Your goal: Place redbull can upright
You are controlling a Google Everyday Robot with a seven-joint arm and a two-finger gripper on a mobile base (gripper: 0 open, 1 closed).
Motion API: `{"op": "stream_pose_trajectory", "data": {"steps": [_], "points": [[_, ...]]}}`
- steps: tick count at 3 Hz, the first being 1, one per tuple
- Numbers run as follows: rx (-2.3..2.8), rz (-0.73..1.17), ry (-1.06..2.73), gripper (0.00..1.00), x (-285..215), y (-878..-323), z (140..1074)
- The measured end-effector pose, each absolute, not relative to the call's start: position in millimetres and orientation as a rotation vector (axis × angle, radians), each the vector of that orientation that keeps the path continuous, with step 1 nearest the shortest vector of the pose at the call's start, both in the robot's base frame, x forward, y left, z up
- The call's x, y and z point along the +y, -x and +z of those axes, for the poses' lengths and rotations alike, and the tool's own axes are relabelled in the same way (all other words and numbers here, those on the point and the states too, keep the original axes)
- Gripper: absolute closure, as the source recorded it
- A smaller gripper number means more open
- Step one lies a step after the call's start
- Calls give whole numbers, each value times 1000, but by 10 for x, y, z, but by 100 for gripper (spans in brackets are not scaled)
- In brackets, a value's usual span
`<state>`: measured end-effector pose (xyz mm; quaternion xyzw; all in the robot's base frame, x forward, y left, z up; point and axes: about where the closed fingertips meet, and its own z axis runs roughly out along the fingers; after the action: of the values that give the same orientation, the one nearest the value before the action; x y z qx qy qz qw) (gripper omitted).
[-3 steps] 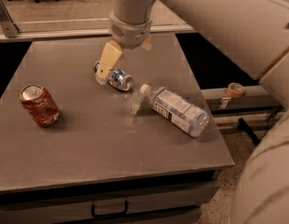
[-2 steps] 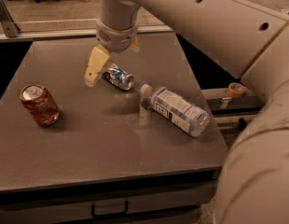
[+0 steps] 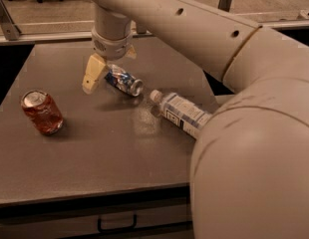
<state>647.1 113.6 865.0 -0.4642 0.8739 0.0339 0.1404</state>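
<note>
Just beside the gripper (image 3: 96, 74) lies the redbull can (image 3: 123, 81); tipped over.

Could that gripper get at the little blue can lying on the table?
Probably yes. The gripper hangs right over the redbull can, fingers open, one beside it. The bottle and red can sit apart from it.

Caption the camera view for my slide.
Gripper poised at the redbull can, lying on its side between a red can and a toppled bottle.
</note>
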Motion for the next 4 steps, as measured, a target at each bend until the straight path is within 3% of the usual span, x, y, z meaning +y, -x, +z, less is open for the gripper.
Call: {"op": "stream_pose_trajectory", "data": {"steps": [1,2,4], "points": [[2540,70,1318,0,1088,-6644,8515],[2544,48,1355,18,1076,-6695,8339],[2504,28,1437,64,1175,-6681,8308]]}}
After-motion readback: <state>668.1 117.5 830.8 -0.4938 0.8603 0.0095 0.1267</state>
